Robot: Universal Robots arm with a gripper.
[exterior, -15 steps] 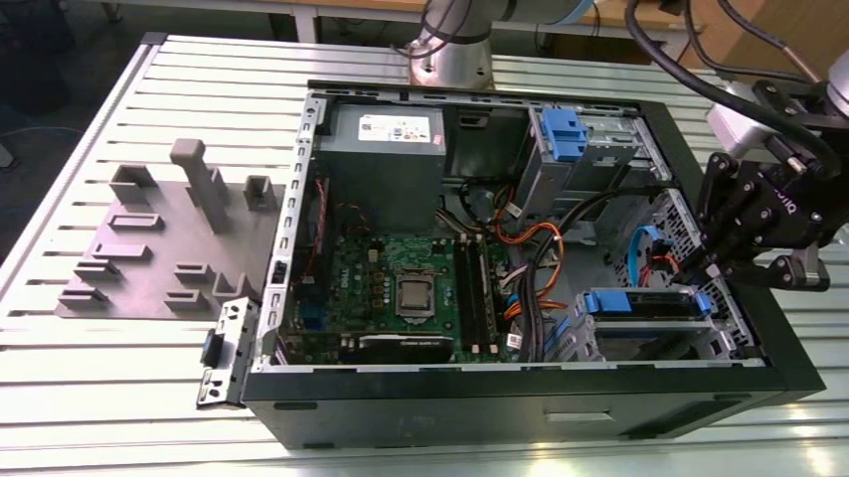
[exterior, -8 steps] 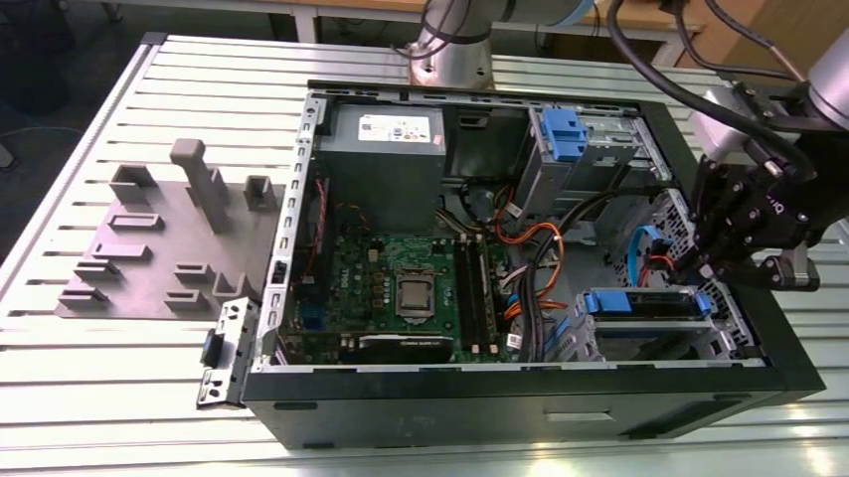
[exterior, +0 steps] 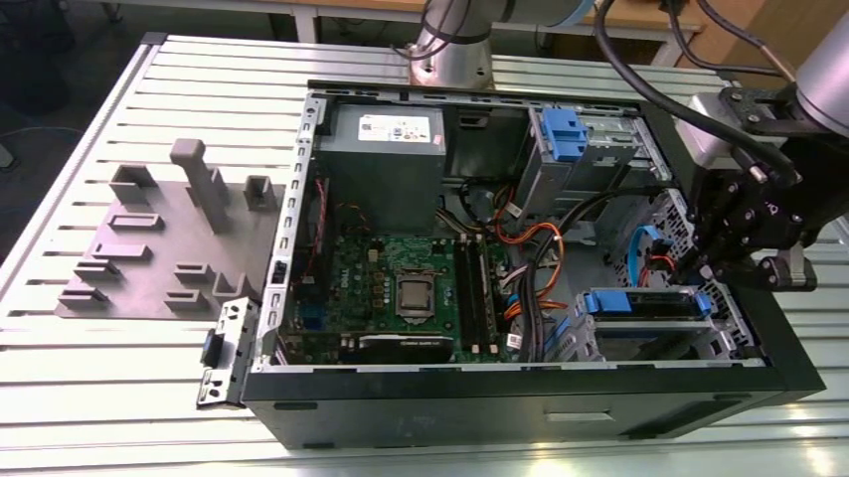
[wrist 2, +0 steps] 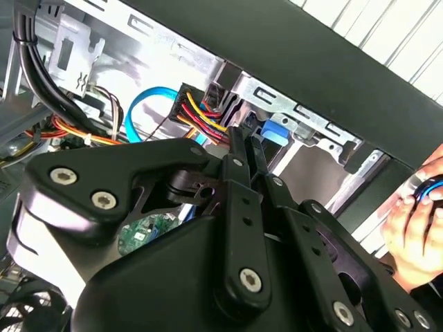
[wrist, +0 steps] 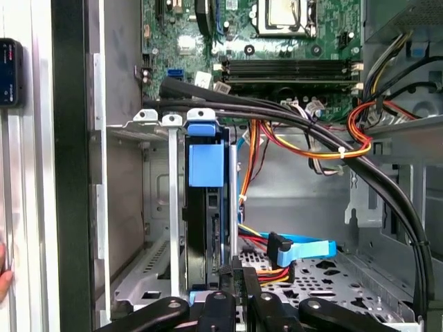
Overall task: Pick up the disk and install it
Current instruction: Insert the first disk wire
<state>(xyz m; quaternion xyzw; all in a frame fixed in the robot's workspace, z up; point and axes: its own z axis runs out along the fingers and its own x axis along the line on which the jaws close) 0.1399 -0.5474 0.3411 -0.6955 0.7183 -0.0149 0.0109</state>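
**Hovering at the drive cage: disk in slot, jaws pinched nearly closed**

Gripper (exterior: 699,270) sits low inside the PC case (exterior: 531,397), at the corner on the exterior view's right, tip down at the drive cage (wrist: 149,124). In the second wrist view the jaws are drawn close together with only a sliver of gap. Nothing is visibly clamped between them, so it looks more like a push or a release than a carry.

The disk (wrist: 208,228) stands on edge in the cage, its blue carrier tab (wrist: 206,162) level with the cage's front lip. Gripper tip is at the disk's near edge; touching or just shy, can't tell.

Can't confirm full seating: the connector end is hidden behind the arm.

Risks, as judged from here:
- Power leads (wrist: 277,142) and the blue data cable (wrist: 304,249) run just beside the slot. Any sideways drift could snag one or trap it against the cage.
- If the carrier is slightly cocked in its rails, pushing harder would jam it rather than latch it.
- With the jaws this narrow, contact area is small, so an off-centre push could slip off the disk's edge onto the cage metal.
- A person's hand (wrist 2: 412,221) is at the case's outer wall — close to the arm's working space.
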